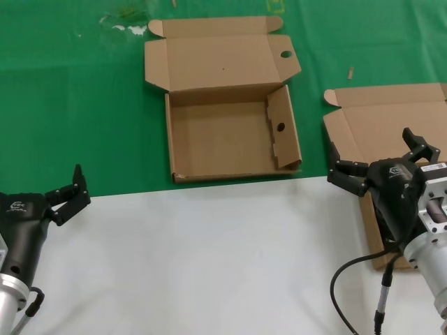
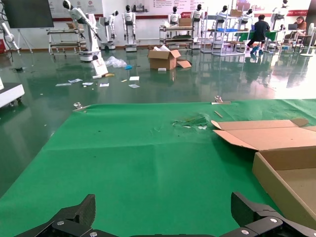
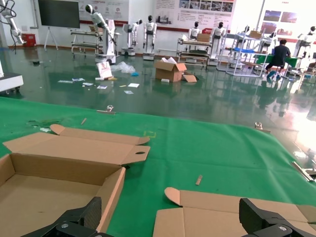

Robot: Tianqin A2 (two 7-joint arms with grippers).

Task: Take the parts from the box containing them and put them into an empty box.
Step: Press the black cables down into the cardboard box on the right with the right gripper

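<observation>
Parts: no power cords can be made out in any view; the inside of the source box is hidden behind the right arm, so whatever it holds is out of sight.
Source box [image 1: 391, 122]: shallow brown cardboard mailer at the right edge of the green cloth, lid laid open away from the robot, its rounded corner ear showing.
Empty box [image 1: 230, 136]: same kind of mailer, centre of the cloth, lid hinged back with a round hole in its side tab; the tray holds nothing and the inner flap with a hole stands upright.
Progress: judged as not yet begun, nothing transferred, every cord left to move.
Right gripper [image 1: 380, 164]: over the source box, fingers spread wide, holding nothing.
Left gripper [image 1: 68, 195]: well apart from both boxes, at the white table's near left by the cloth edge, also wide open and unladen.
Green cloth [image 1: 77, 105]: covers the far half of the table.
</observation>
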